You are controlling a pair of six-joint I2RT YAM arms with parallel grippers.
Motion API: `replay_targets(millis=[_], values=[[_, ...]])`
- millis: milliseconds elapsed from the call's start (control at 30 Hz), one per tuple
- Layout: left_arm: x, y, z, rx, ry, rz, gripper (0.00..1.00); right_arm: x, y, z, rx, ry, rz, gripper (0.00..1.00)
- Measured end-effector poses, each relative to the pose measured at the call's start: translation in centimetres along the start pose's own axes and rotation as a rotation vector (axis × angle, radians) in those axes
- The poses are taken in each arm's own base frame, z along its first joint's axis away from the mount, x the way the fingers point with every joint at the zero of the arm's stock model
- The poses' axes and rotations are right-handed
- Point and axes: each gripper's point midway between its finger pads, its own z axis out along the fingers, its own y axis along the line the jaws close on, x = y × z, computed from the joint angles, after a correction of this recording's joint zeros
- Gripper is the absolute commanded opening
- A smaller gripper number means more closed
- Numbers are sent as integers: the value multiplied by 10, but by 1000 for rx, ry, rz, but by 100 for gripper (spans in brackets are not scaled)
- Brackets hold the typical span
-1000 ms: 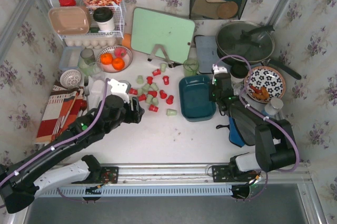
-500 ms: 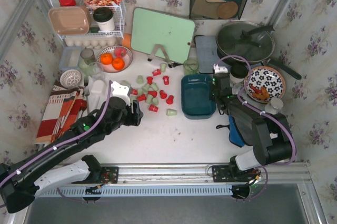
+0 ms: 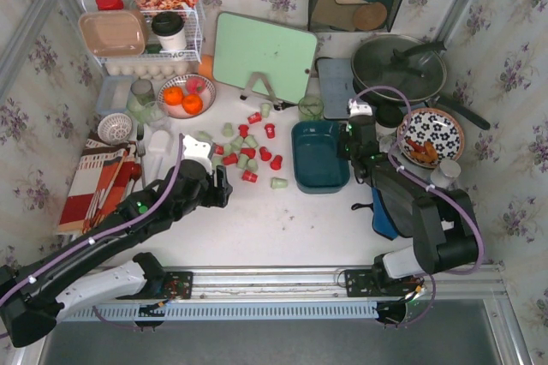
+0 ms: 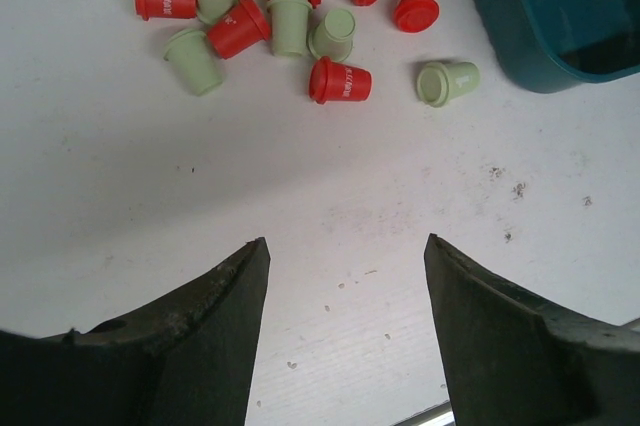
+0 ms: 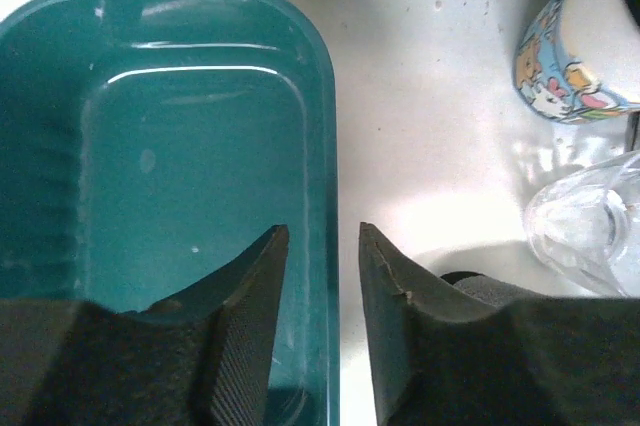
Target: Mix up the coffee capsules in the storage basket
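White tabletop [image 4: 300, 196] between floral walls [image 3: 514, 74]: left jaws gape empty, right jaws straddle storage basket [image 5: 190, 176] rim, seemingly released.

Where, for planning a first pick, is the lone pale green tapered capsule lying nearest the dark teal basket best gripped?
From above, jaws across the tapered side walls of the pale green tapered capsule: it lies on its side, alone, flanks free.

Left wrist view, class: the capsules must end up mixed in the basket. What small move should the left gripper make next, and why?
Probably ease the left gripper forward over the nearest bright red tapered coffee capsule and close. Its jaws stand open and empty, the capsules lie on the white table, and the dark teal plastic storage basket holds none.
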Motion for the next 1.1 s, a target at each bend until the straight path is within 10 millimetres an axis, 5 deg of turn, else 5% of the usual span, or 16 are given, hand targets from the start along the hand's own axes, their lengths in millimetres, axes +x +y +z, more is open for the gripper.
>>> replay_targets(millis=[267,400,633,800,1100], values=[[5,4,6,-30,18,-1,68,-35,-1,-36,11,-112,18,57],[7,12,9,-81,22,-3,81,-44,24,-72,-62,-224,-4,64],[9,38,18,-207,34,-35,81,-20,78,-118,-264,-436,-108,62],[11,56,33,-270,81,-77,77,-11,89,-126,-317,-511,-128,59],[24,22,80,-136,200,-136,74,-33,99,-145,-383,-591,-59,57]])
